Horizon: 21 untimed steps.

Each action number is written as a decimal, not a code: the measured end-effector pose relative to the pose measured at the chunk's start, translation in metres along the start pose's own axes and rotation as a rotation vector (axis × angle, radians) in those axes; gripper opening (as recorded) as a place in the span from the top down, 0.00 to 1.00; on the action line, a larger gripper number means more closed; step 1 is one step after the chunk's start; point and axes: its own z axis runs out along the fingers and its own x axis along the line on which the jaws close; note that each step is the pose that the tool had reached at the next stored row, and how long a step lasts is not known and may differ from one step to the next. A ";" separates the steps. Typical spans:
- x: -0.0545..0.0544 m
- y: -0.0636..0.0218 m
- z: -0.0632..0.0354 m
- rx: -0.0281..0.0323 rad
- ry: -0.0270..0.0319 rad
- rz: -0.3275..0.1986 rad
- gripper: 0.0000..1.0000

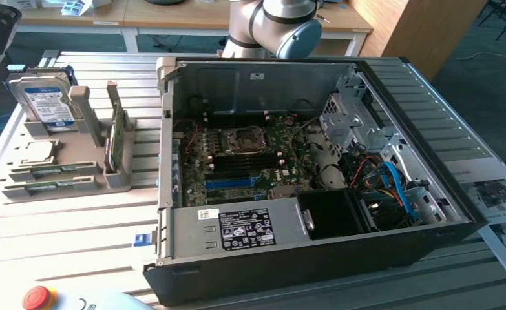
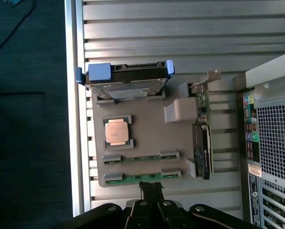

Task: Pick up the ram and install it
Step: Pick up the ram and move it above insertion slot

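Note:
Two ram sticks stand on edge in the slots of a grey holder, at the exterior view's left of the open computer case. They are thin green strips, one just behind the other. In the wrist view I look down on both sticks, one beside the other. My gripper is shut and holds nothing. It hangs well above the holder, its dark fingertips over the holder's edge next to the outer stick. Inside the case the motherboard lies exposed.
The holder also carries a blue-labelled hard drive on edge, a square processor and a larger green card standing upright. The arm's grey joint rises behind the case. A red stop button sits at the front.

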 end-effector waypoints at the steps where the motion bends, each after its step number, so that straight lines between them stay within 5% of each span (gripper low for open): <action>1: 0.000 -0.0009 -0.0001 0.0000 0.0000 0.000 0.90; 21: 0.001 -0.0134 -0.0006 0.0000 0.0000 0.000 0.90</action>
